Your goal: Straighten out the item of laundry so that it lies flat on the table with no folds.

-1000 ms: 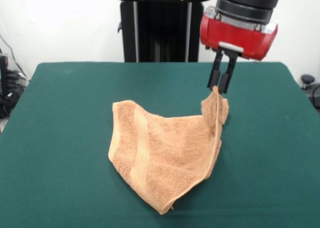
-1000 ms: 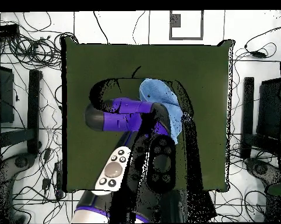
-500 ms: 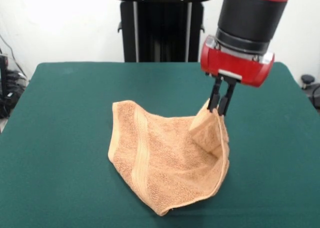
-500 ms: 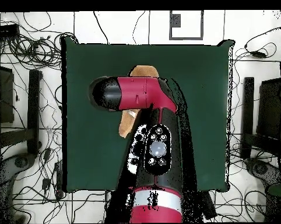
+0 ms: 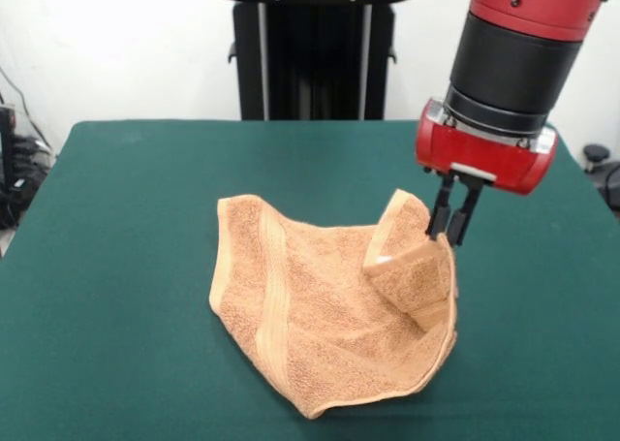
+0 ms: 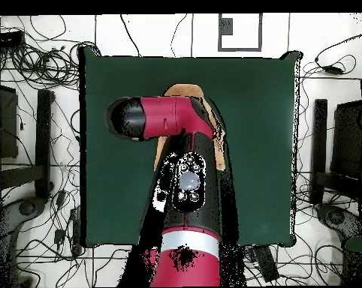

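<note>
The unfolding step is in hand: the black two-fingered pincer (image 5: 455, 226) under the red wrist of the arm is pressed together on one corner of the light-brown terry hand towel (image 5: 320, 310), holding that corner a little above the dark green felt-covered counter (image 5: 126, 208); the pinched edge sits right at the fingertips, and just below and to the picture-left of the pincer the cloth curls over on itself in a thick flap; the rest of the towel spreads away from the pincer toward the picture-left and toward the near edge, resting on the counter, its woven border band running down the side farthest from the pincer.

Judged from this, the towel is only partly opened; the doubled flap beneath the pincer is the fold left to clear; the next move calls for carrying the held corner outward, away from the towel's body, low enough for the flap to roll open and not drag the whole cloth along, then letting go once the corner lies down; a pull that is too high or too quick may shift the whole towel.

In the overhead view the arm covers most of the towel (image 6: 185, 92); only slivers of it show.

Count: one towel; one counter; one arm with one pincer.
</note>
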